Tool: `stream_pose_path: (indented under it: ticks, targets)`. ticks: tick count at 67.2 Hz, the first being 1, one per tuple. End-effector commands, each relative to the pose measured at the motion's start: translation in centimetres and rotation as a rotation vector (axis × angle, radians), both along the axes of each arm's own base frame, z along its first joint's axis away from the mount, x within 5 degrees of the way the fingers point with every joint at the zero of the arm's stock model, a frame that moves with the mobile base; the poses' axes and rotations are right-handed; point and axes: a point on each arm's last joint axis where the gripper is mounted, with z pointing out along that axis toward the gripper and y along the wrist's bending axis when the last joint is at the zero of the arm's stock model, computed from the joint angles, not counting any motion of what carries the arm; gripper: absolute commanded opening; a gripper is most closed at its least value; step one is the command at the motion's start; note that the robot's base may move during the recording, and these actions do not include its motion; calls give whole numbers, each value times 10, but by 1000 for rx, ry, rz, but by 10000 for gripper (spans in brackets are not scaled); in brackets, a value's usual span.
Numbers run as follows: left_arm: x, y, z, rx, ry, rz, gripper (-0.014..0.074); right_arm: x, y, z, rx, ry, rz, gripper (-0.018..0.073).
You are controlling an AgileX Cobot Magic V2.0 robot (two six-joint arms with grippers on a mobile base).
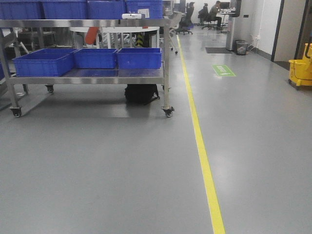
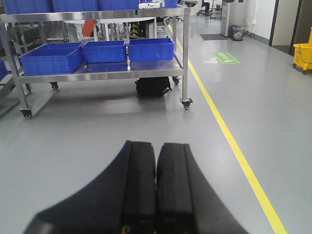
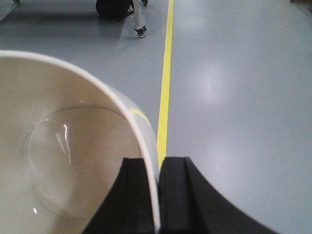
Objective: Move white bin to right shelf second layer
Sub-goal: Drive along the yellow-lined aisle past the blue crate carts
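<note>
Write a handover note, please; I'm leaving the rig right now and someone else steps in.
Left gripper: shut, holding nothing.
Right gripper: shut on the white bin, pinching its wall at the rim.
Ahead: a steel cart with flat shelves carrying blue crates. The roller shelf shows in no view.
Done: bin grasped.
Left: find the right shelf, set the bin on its second layer, release.
</note>
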Motion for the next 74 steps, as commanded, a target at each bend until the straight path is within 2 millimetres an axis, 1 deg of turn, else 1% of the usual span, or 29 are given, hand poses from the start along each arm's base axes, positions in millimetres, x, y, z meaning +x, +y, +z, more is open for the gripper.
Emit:
stream_pose_path:
  ticks: [1, 74]
  targets:
    - [0, 0, -4, -12, -64, -4, 85, 2, 0, 17, 7, -120, -7, 57]
    - [0, 0, -4, -12, -64, -4, 85, 2, 0, 17, 7, -120, -7, 57]
